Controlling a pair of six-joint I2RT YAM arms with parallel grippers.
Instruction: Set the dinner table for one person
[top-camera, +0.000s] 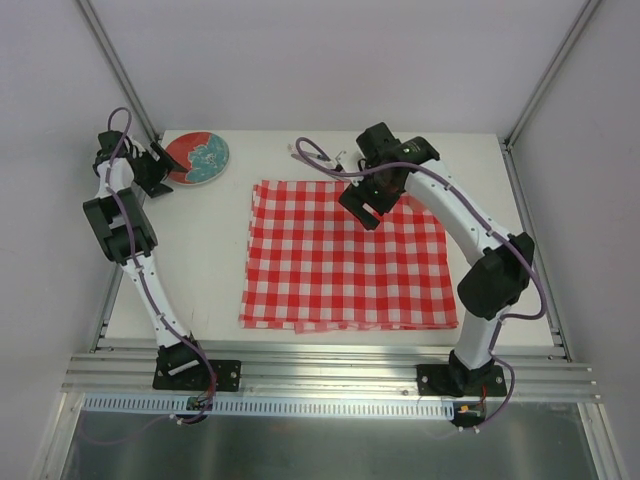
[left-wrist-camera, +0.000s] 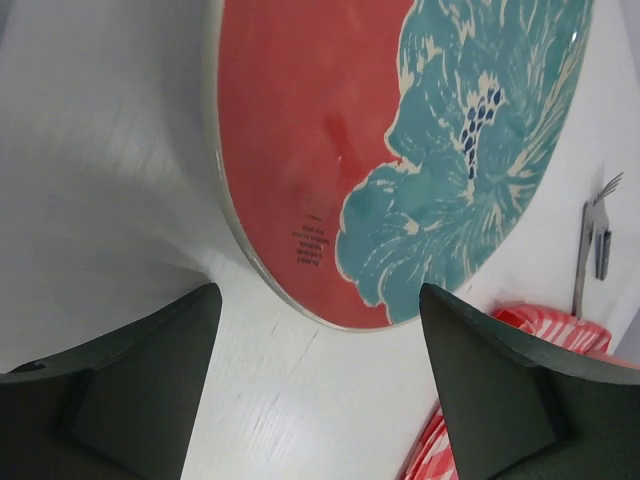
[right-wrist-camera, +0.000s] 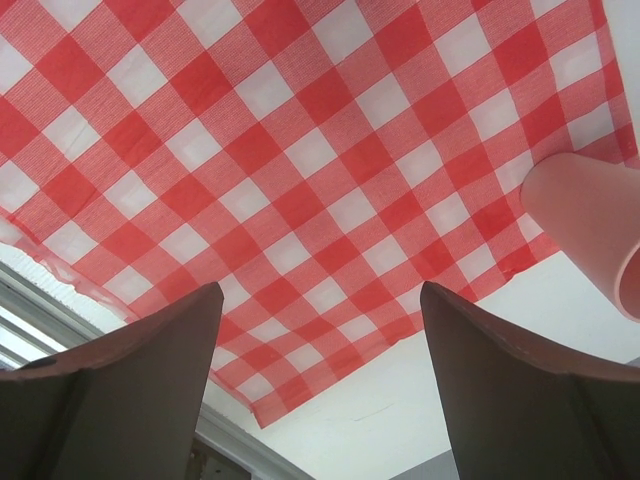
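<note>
— Well, from above, the dinner table (top-camera: 200, 260) spreads out beyond the arm bases, with a red-and-white checked cloth (top-camera: 345, 255) at its middle and a plate (top-camera: 197, 158) in the far left corner.
— And the arms?
— The left gripper (top-camera: 163, 168) sits just beside the plate, the right gripper (top-camera: 365, 203) above the cloth's far part.
— The wrist views add more. The left shows jaws wide apart and empty, the plate's rim before them, a fork (left-wrist-camera: 592, 245) beyond. The right shows jaws equally wide, holding nothing, and a pink cup (right-wrist-camera: 590, 225) by the cloth's edge.
</note>
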